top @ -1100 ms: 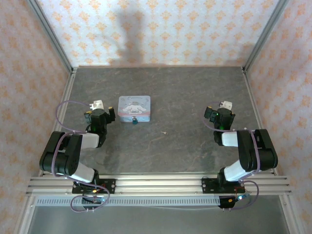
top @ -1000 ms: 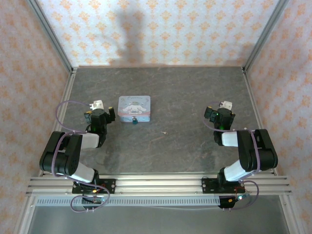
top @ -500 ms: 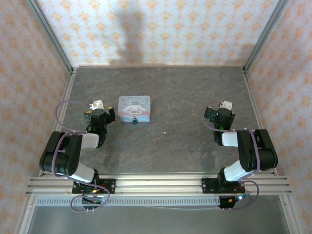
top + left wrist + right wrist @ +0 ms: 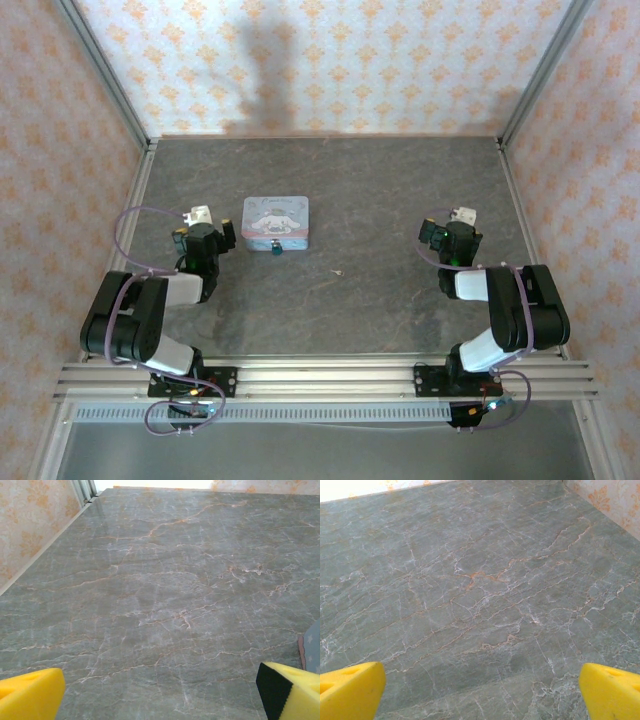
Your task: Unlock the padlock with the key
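The tiny teal padlock (image 4: 274,246) sits at the near edge of a pale blue cartoon tin (image 4: 276,221) left of centre. The key (image 4: 338,271) is a pale speck on the marble, right of and nearer than the padlock. My left gripper (image 4: 203,226) rests folded back just left of the tin, open, its yellow pads (image 4: 30,695) wide apart over bare marble. My right gripper (image 4: 459,226) is folded back at the right, far from the key, open too, with yellow pads (image 4: 611,692) at the frame's lower corners and nothing between them.
The grey marble table (image 4: 380,190) is walled by patterned panels and metal posts (image 4: 105,75). A sliver of the tin's corner (image 4: 312,647) shows at the right edge of the left wrist view. An aluminium rail (image 4: 320,378) runs along the near edge.
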